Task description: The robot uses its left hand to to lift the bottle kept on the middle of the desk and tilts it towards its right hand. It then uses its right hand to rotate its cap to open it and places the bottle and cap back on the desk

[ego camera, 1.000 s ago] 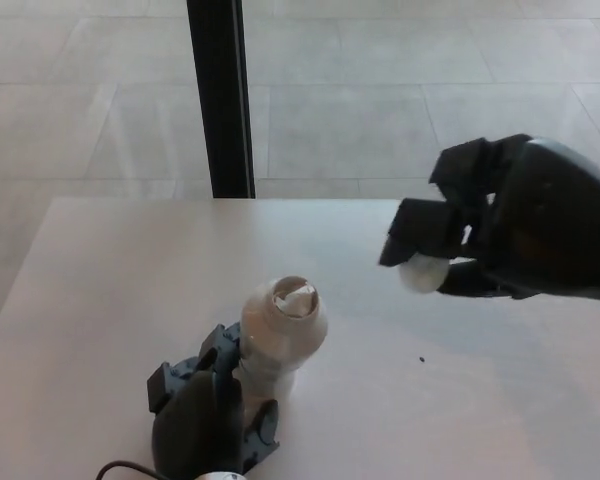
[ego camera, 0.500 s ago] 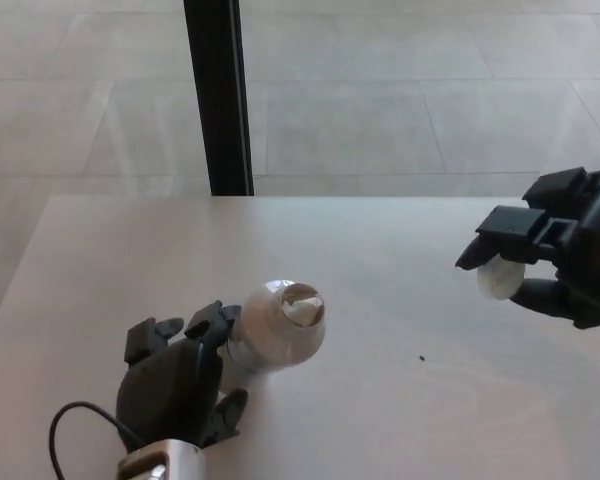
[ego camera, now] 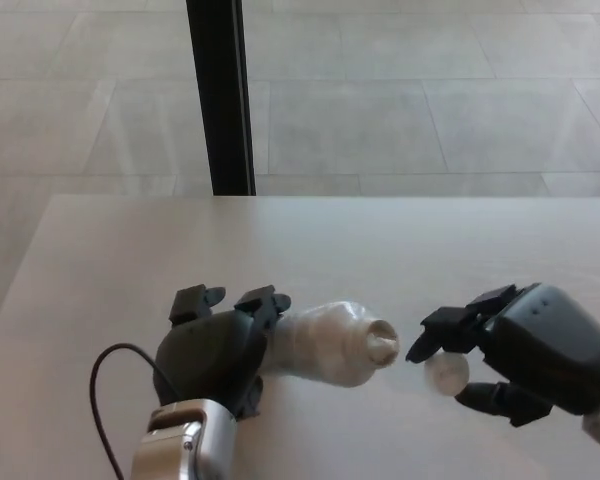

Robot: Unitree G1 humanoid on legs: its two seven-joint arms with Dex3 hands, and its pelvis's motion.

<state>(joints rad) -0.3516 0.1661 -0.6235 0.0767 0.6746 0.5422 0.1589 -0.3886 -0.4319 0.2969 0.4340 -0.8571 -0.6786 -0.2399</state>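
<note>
The bottle (ego camera: 330, 343) lies tilted on its side above the near part of the desk (ego camera: 130, 260), open mouth pointing right, with broad bare tabletop behind it. The left hand (ego camera: 220, 345) wraps its base. Just beside the mouth, the right hand (ego camera: 520, 350) pinches the white cap (ego camera: 446, 372). A black post (ego camera: 220, 95) rises beyond the far edge.

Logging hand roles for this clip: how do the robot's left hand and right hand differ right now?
The left hand wraps the bottle around its body, while the right hand pinches the small white cap at its fingers. The left hand's load is large and lies tilted, its open mouth toward the right hand; the right hand's is small and round. Both are black, both hold something, and both are over the desk.
</note>
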